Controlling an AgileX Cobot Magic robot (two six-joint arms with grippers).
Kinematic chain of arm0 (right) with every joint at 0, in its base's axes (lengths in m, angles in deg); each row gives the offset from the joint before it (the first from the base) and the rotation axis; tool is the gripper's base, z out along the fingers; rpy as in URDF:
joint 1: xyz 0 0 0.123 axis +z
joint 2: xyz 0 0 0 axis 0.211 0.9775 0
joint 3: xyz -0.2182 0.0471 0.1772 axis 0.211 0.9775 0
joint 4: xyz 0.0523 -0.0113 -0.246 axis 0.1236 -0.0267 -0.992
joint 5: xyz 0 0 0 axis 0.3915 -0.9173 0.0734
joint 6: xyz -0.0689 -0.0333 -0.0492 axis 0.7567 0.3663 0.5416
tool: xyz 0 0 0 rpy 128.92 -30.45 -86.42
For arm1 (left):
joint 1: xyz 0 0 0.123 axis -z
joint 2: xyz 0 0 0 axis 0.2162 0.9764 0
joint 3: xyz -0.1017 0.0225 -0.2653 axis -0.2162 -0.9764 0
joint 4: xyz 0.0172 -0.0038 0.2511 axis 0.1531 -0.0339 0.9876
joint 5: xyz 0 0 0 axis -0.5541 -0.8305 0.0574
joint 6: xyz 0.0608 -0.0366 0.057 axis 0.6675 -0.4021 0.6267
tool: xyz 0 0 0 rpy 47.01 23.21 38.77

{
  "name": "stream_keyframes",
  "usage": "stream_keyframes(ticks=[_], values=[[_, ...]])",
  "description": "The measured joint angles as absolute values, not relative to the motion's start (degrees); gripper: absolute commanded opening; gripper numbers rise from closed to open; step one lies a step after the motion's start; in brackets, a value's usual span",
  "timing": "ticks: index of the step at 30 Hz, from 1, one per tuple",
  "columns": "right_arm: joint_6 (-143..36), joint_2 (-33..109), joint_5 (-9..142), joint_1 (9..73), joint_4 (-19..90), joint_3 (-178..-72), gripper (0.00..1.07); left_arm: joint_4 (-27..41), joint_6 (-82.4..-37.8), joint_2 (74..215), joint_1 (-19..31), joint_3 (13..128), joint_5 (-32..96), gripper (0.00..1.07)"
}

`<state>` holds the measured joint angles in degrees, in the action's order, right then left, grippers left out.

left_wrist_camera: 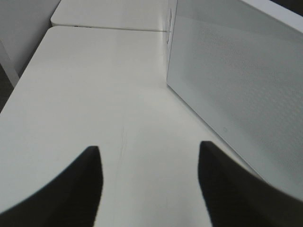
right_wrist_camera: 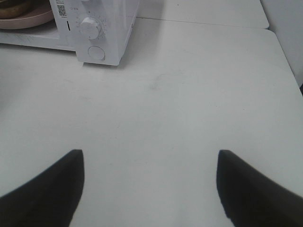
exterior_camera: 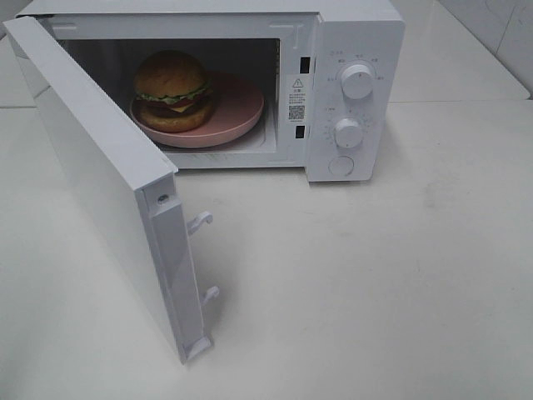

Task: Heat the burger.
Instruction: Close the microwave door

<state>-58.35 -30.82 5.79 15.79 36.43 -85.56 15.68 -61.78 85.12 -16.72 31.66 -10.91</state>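
Tall glossy-bunned burger (exterior_camera: 172, 90) sits on round pink plate (exterior_camera: 241, 125) inside white microwave (exterior_camera: 358, 50), its door (exterior_camera: 92, 167) swung wide. We note the left tool (left_wrist_camera: 149, 156) apart and empty over the white table (exterior_camera: 375, 292), beside what is probably that door. We note the right tool (right_wrist_camera: 150, 158) likewise apart, empty.

Well ahead of the right jaws, the glossy brown-bunned burger (right_wrist_camera: 12, 7) and round pink plate (right_wrist_camera: 29, 19) are cut off at the edge; the white microwave's sticker (right_wrist_camera: 60, 6) is unreadable.
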Motion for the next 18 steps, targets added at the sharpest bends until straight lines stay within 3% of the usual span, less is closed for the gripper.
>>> stream_keyframes(ticks=[1, 2, 3, 4, 5, 12, 18], values=[[-58.3, -30.8, 5.8, 15.8, 36.4, -85.6, 0.75, 15.7, -61.8, 85.1, -16.7, 31.7, -10.9, 0.38], [-58.3, -30.8, 5.8, 15.8, 36.4, -85.6, 0.75, 15.7, -61.8, 87.0, -16.7, 31.7, -8.2, 0.21], [-58.3, -30.8, 5.8, 15.8, 36.4, -85.6, 0.75, 15.7, -61.8, 87.8, -16.7, 31.7, -6.9, 0.15], [-58.3, -30.8, 5.8, 15.8, 36.4, -85.6, 0.75, 15.7, -61.8, 87.8, -16.7, 31.7, -6.9, 0.15], [-58.3, -30.8, 5.8, 15.8, 36.4, -85.6, 0.75, 15.6, -61.8, 89.5, -16.7, 31.7, -4.6, 0.00], [-58.3, -30.8, 5.8, 15.8, 36.4, -85.6, 0.75, 14.4, -61.8, 93.1, -16.7, 29.9, 5.0, 0.00], [-58.3, -30.8, 5.8, 15.8, 36.4, -85.6, 0.75, 14.0, -61.7, 96.2, -16.7, 23.2, 21.6, 0.00]])
